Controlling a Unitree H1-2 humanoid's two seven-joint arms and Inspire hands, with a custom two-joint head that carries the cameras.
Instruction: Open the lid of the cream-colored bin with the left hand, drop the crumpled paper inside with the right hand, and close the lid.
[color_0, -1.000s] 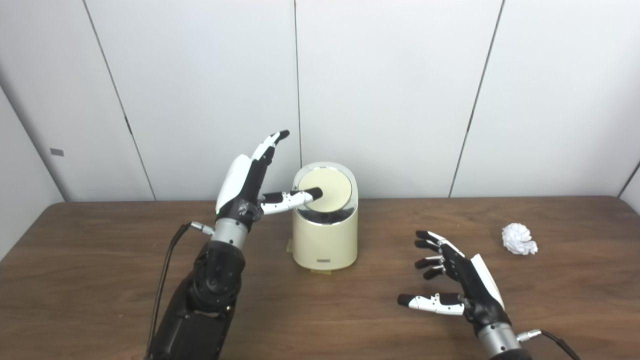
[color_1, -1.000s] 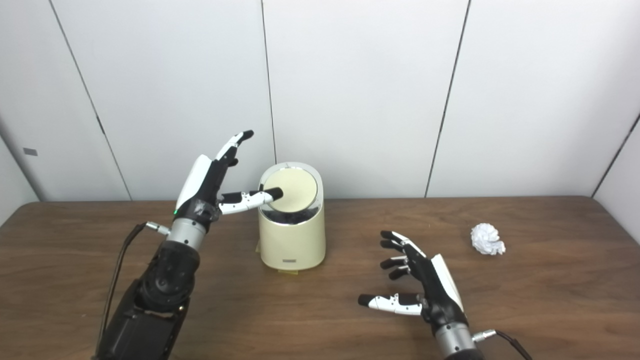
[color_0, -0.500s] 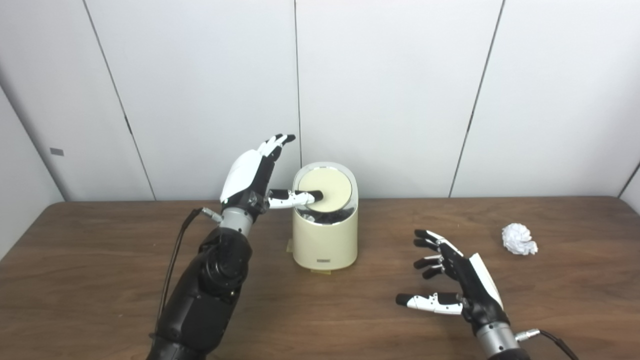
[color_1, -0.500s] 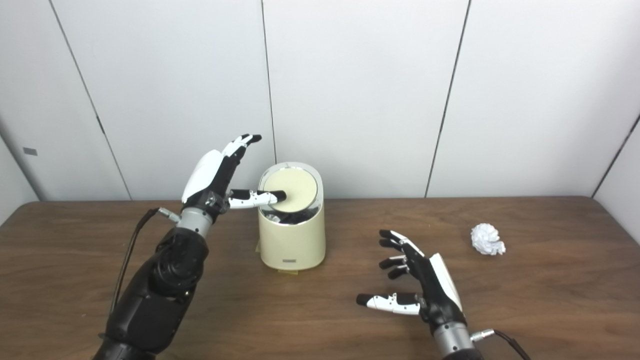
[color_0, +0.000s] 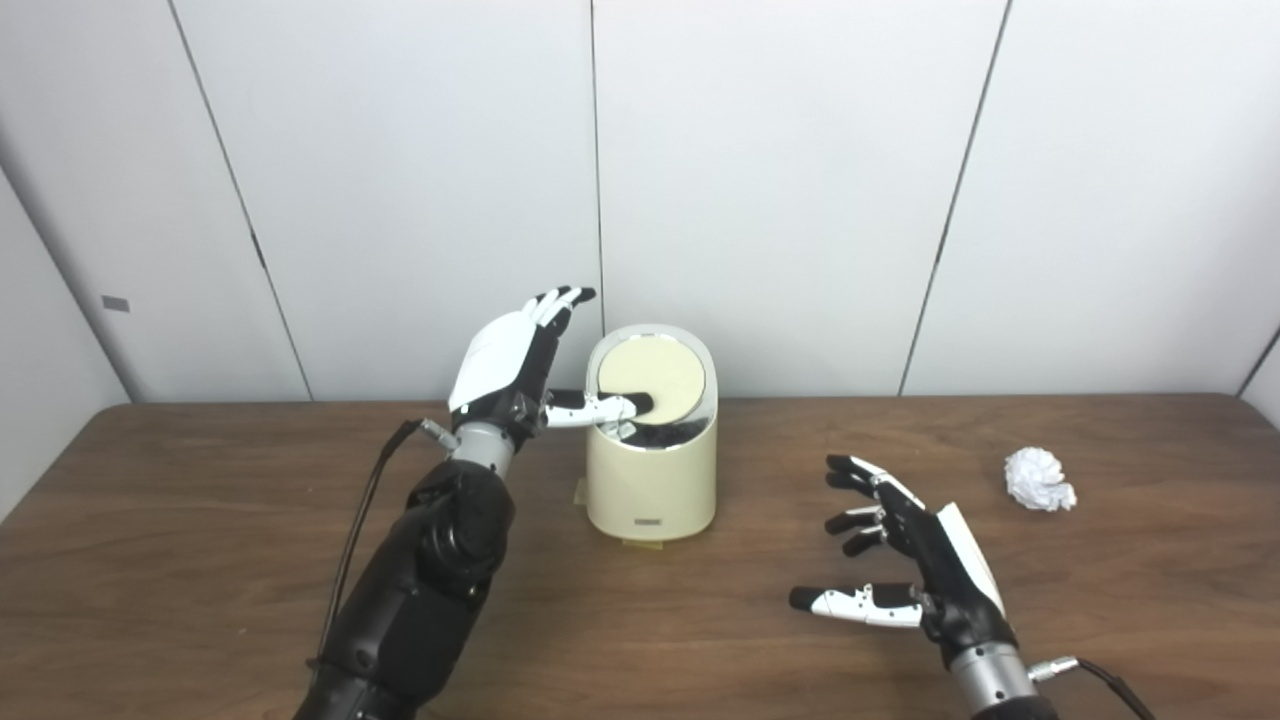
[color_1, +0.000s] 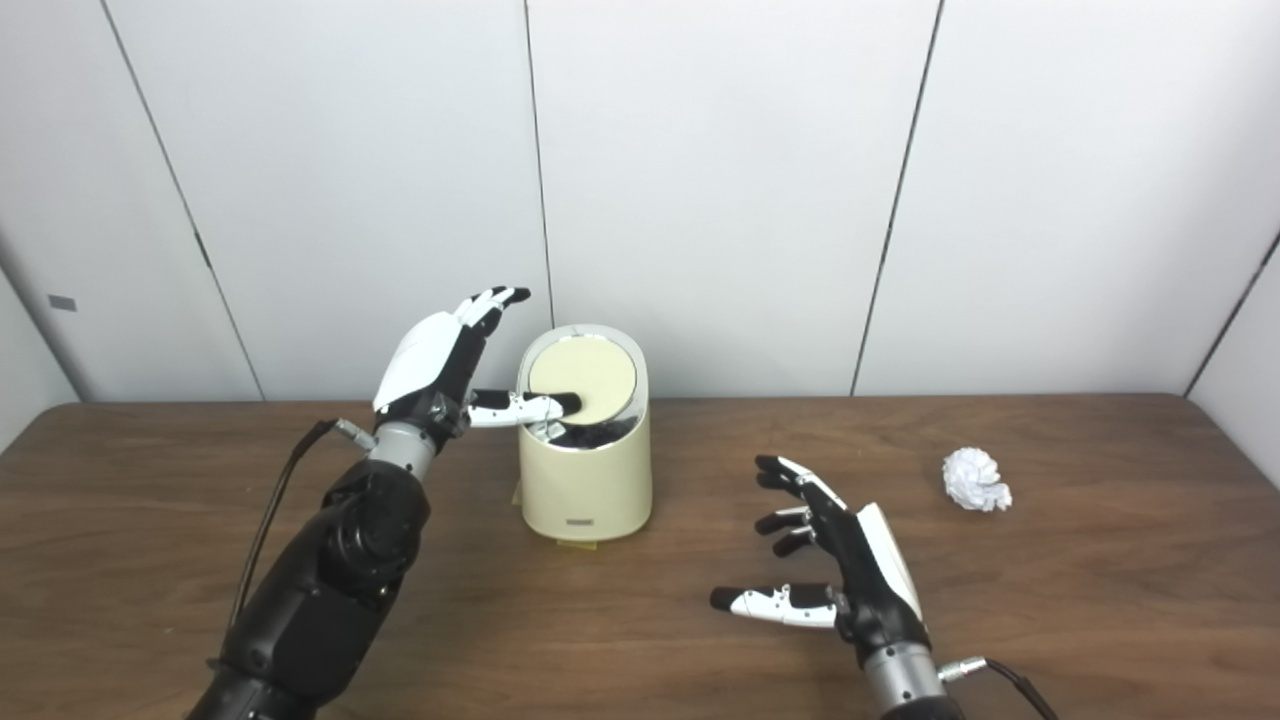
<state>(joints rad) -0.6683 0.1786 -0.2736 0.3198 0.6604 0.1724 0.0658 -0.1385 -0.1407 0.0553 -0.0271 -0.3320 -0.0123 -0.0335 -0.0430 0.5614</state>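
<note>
Two hands: I have both in view, neither holding anything.
Right hand (color_0: 920, 575): nearest to me, hovering low over the table (color_0: 200, 560) with fingers spread and empty; I keep it waiting.
Paper (color_0: 1039, 478): crumpled white ball on the table, up and to the right of my right hand, well apart from it, and far from the left hand, so my right arm is the nearer one.
Bin (color_0: 651, 470): cream, upright at centre, farther back near the wall.
Label: small dark plate low on the bin front; I cannot read it.
Left hand (color_0: 510, 365): just left of the bin top, fingers spread upward, thumb laid across the rim.
Lid (color_0: 652, 378): round, tilted up toward me, dark shiny rim showing below the thumb; I judge it still closed.
</note>
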